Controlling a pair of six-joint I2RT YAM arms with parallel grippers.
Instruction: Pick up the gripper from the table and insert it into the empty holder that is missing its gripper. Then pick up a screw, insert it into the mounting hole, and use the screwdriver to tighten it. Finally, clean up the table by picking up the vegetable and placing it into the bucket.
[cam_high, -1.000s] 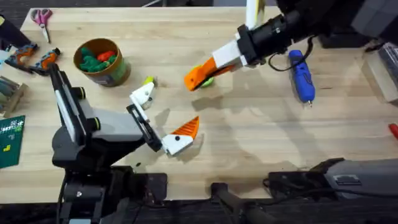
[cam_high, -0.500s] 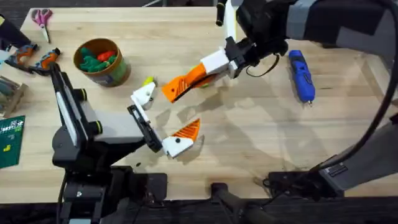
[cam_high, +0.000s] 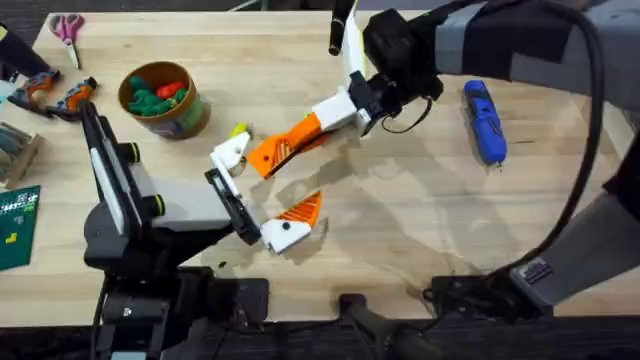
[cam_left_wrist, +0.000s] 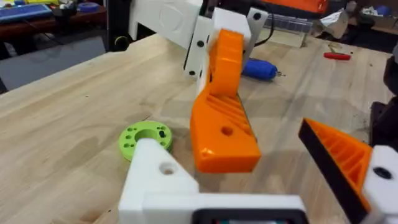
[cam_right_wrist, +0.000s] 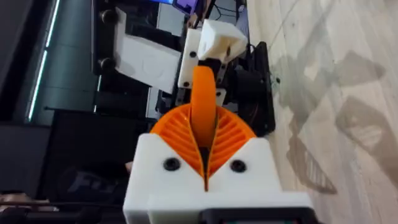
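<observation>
My right gripper reaches in from the far right, shut on the loose orange gripper. The right wrist view shows that wedge pinched between the orange pads. Its tip hangs just right of the holder, the bare white finger block of my left arm. My left gripper stands open, its other finger carrying an orange tip. In the left wrist view the wedge is close above the holder. The blue screwdriver lies at the right. The lime-green disc sits beside the holder. The bucket stands at the far left.
Green and orange toy vegetables fill the bucket. Scissors and orange-handled pliers lie at the far left edge, with a green board below them. A lime-green disc lies on the table near the holder.
My right arm has swung left and nearer, carrying the orange gripper from the table's middle to just beside the holder. The left arm has stayed still.
</observation>
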